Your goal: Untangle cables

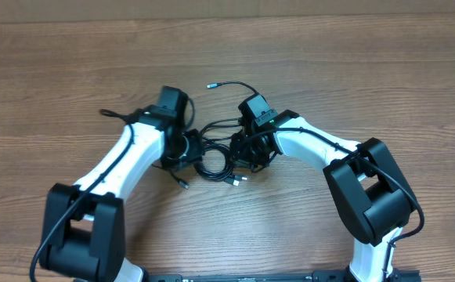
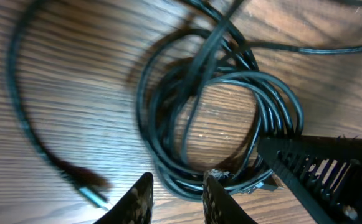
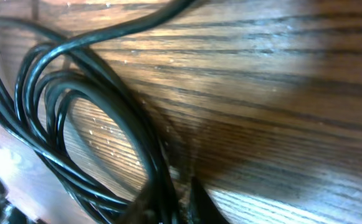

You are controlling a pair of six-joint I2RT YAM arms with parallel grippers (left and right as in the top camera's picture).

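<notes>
A tangle of thin black cables (image 1: 211,160) lies coiled on the wooden table between my two grippers. My left gripper (image 1: 185,149) is at the coil's left side. In its wrist view the left gripper (image 2: 179,186) is open, with strands of the coil showing between its fingers (image 2: 140,202); the right fingertip is above the rim of the coil (image 2: 230,93). A loose plug end (image 2: 88,191) lies to the left. My right gripper (image 1: 250,153) is at the coil's right side. Seen from its wrist, the right gripper (image 3: 168,202) is nearly closed on black strands (image 3: 115,118) running down between its jaws.
One cable end with a silvery plug (image 1: 211,84) loops out behind the right gripper. Another strand (image 1: 108,114) trails off to the left of the left arm. Small plug tips (image 1: 236,181) lie just in front of the coil. The right gripper's black body (image 2: 330,171) shows in the left wrist view.
</notes>
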